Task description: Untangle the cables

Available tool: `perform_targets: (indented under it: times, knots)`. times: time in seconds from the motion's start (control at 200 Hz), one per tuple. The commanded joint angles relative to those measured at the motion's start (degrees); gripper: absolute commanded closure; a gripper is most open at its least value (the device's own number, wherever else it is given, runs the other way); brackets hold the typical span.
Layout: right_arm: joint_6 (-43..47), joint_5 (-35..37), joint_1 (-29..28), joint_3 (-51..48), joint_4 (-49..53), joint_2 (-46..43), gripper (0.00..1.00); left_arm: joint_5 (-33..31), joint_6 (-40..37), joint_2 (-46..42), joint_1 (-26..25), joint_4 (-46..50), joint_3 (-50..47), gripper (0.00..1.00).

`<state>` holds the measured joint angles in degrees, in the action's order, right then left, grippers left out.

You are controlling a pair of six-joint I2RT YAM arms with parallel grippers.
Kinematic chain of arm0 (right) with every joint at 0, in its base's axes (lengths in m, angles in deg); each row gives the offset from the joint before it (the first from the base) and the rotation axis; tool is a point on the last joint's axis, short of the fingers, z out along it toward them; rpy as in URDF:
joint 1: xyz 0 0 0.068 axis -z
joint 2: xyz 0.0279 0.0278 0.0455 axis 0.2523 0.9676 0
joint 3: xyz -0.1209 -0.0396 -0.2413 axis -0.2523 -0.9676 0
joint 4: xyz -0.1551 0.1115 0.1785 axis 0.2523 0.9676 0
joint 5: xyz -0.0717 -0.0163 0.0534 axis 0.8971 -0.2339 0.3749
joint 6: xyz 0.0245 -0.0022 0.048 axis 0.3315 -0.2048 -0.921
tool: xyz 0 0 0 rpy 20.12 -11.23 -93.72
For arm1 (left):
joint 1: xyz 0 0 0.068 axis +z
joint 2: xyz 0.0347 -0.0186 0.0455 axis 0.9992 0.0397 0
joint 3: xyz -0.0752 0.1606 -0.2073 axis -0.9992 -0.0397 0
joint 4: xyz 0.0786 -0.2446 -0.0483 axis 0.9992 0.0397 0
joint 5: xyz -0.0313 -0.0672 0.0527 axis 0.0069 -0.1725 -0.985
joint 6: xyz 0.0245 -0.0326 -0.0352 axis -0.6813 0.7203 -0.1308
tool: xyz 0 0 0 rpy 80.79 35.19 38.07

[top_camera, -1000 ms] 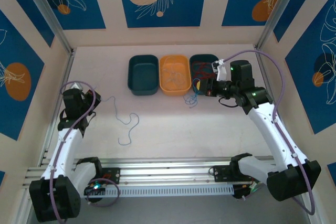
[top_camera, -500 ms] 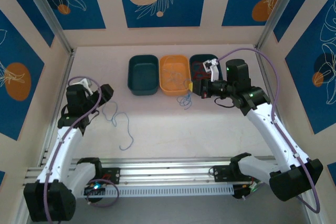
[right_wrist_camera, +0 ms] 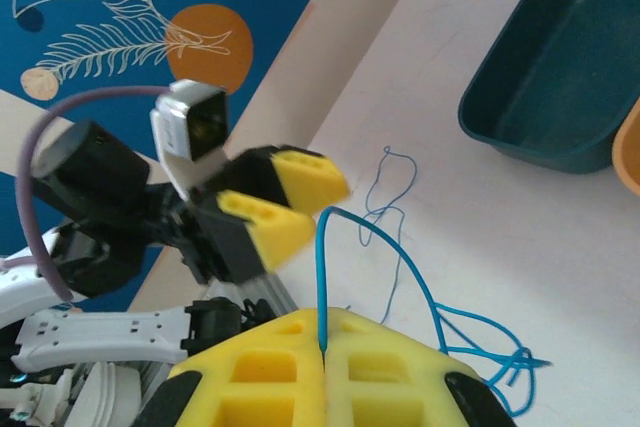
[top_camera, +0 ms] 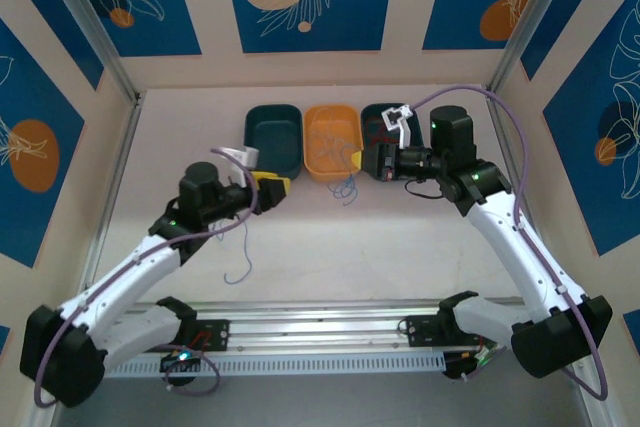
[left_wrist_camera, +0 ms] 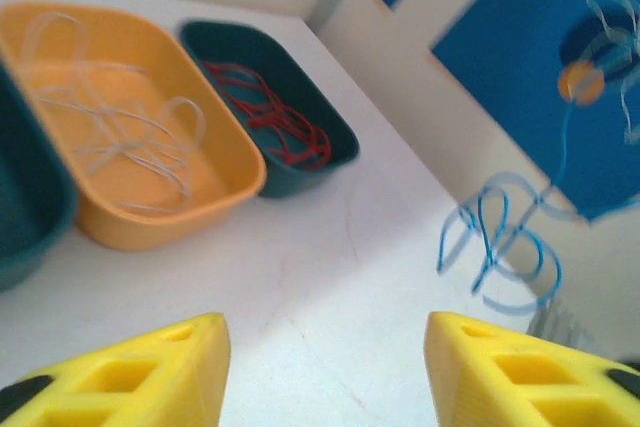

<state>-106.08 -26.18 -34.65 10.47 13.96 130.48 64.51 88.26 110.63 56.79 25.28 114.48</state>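
evidently nearly sorted: thin white wires [left_wrist_camera: 130, 137] lie in the orange plastic tray [left_wrist_camera: 250, 175], thin red wires [left_wrist_camera: 275, 117] in the dark teal tray [left_wrist_camera: 300, 182]. the right gripper [right_wrist_camera: 322, 342], fingers pressed together, pinches a curly blue wire [right_wrist_camera: 319, 267] just beside those trays; the left gripper [left_wrist_camera: 325, 347] is spread, holding nothing.

Blue cables [top_camera: 345, 189] on table [top_camera: 400, 237], orange bin [top_camera: 320, 174] behind
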Motion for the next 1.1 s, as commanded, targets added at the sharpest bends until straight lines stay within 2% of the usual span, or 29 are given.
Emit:
perform_targets:
  times: [0.0, 0.15, 0.29, 0.795, 0.875, 0.975, 1.095]
  knots:
    - [-2.15, -3.22, -0.54, 1.74, -1.84, 0.7, 1.0, 2.97, -6.54, 4.41, -4.42, -5.47, 2.91, 0.5]
    - [-3.2, -4.11, -0.9, 1.82, -2.39, 1.57, 1.0, 4.68, -10.52, 10.11, -8.3, -6.08, 5.82, 0.53]
    - [-3.58, -4.62, -1.06, 1.82, -2.83, 1.7, 1.0, 3.87, -10.12, 13.54, -8.71, -7.67, 6.72, 0.66]
    - [-4.9, -6.45, -2.07, 2.16, -4.72, 2.87, 1.0, 4.79, -8.83, 15.59, -9.16, -11.07, 7.4, 0.71]
    - [-4.9, -6.86, -2.31, 2.43, -4.77, 3.34, 1.0, 4.75, -8.36, 15.93, -9.11, -12.01, 7.39, 0.76]
    - [-4.6, -6.65, -2.4, 2.84, -4.12, 3.8, 1.0, 4.44, -7.33, 16.06, -9.1, -13.42, 7.24, 0.87]
    - [-3.37, -4.14, -2.14, 3.4, -1.3, 3.59, 1.0, 1.01, -6.38, 15.23, -9.08, -13.11, 6.55, 0.98]
